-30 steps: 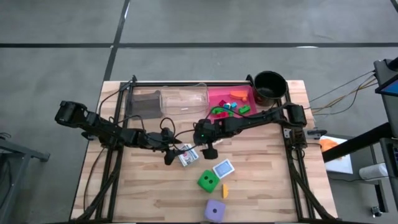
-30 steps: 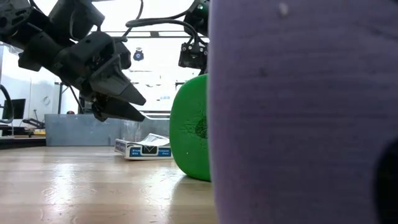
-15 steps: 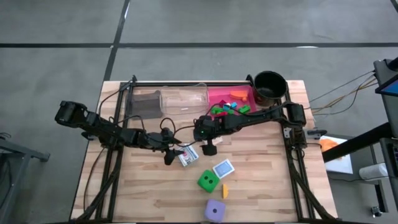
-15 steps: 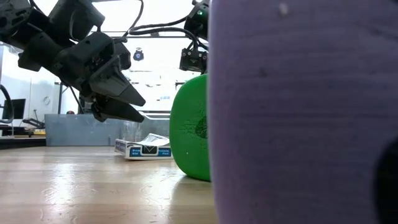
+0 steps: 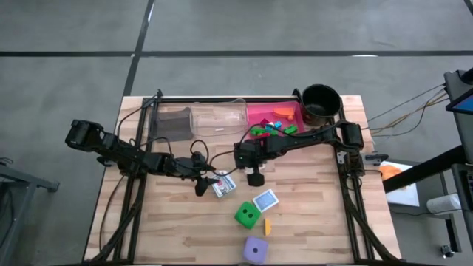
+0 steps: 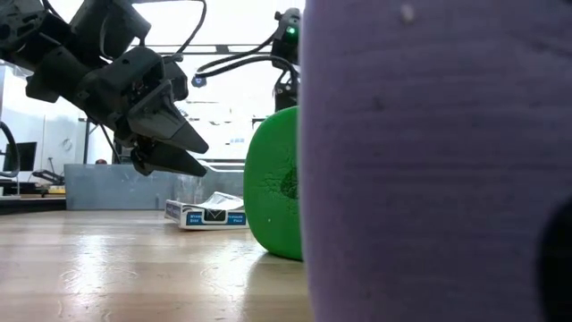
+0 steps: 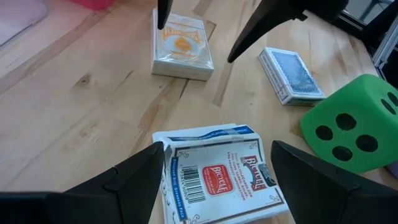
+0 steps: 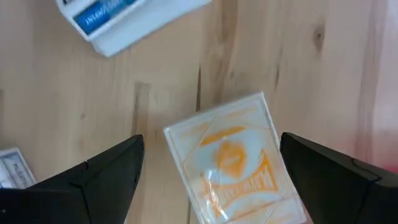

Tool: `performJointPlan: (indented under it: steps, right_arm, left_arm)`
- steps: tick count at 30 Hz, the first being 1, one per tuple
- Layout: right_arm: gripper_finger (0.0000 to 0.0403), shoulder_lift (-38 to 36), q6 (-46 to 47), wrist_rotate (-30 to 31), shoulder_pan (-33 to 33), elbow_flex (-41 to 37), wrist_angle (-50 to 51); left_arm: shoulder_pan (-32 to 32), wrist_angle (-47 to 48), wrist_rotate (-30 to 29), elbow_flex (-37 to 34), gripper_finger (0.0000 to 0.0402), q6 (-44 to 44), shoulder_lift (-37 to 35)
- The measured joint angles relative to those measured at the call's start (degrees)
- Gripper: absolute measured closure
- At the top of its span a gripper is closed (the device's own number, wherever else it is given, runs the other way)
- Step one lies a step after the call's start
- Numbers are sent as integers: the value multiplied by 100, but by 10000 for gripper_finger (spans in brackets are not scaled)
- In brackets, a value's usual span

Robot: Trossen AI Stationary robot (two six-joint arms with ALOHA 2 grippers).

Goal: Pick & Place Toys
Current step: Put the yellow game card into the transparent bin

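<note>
Hovering with jaws spread, the left gripper (image 7: 214, 180) straddles a red-printed card pack (image 7: 217, 177) lying on the table (image 5: 310, 199), and the right gripper (image 8: 211, 168), also released, hangs over an orange-printed pack (image 8: 233, 158). A blue-backed pack (image 7: 291, 74) and a green die (image 7: 351, 124) lie just beyond; a purple die (image 6: 438, 161) blocks much of the low view

From my low view the purple die (image 6: 438, 161) fills the right side, cut off by the frame edges, and hides part of the green die (image 6: 273, 183) and most of the table behind it. In my high view the bricks (image 5: 272, 128) in the pink tray (image 5: 255, 114) are too small to separate. The orange card pack (image 8: 233, 158) runs off the right wrist picture's edge.
</note>
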State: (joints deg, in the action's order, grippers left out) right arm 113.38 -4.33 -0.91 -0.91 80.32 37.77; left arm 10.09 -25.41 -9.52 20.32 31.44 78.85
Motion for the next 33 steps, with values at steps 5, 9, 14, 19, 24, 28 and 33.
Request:
performJointPlan:
  steps: [5, 9, 14, 19, 24, 28, 33]
  right_arm:
    - [32, 0, -38, 58, 4, -29, 20]
    - [32, 0, -38, 139, 4, -29, 38]
    - [32, -2, 100, 6, 4, -29, 249]
    - [32, -2, -376, -168, 0, 26, 675]
    - [32, -2, -807, -83, -27, -23, 856]
    - [32, -2, -1056, 255, -80, -68, 817]
    - [32, 26, -1218, 320, -123, -68, 637]
  left_arm:
    - [2, 1, 0, 0, 102, 0, 0]
    - [2, 0, -2, 0, 102, 0, 0]
    - [4, 2, -2, 0, 102, 0, 0]
    - [4, 2, -7, 0, 102, 0, 0]
    - [4, 2, -9, 0, 102, 0, 0]
    - [4, 2, -9, 0, 102, 0, 0]
    - [4, 2, -9, 0, 102, 0, 0]
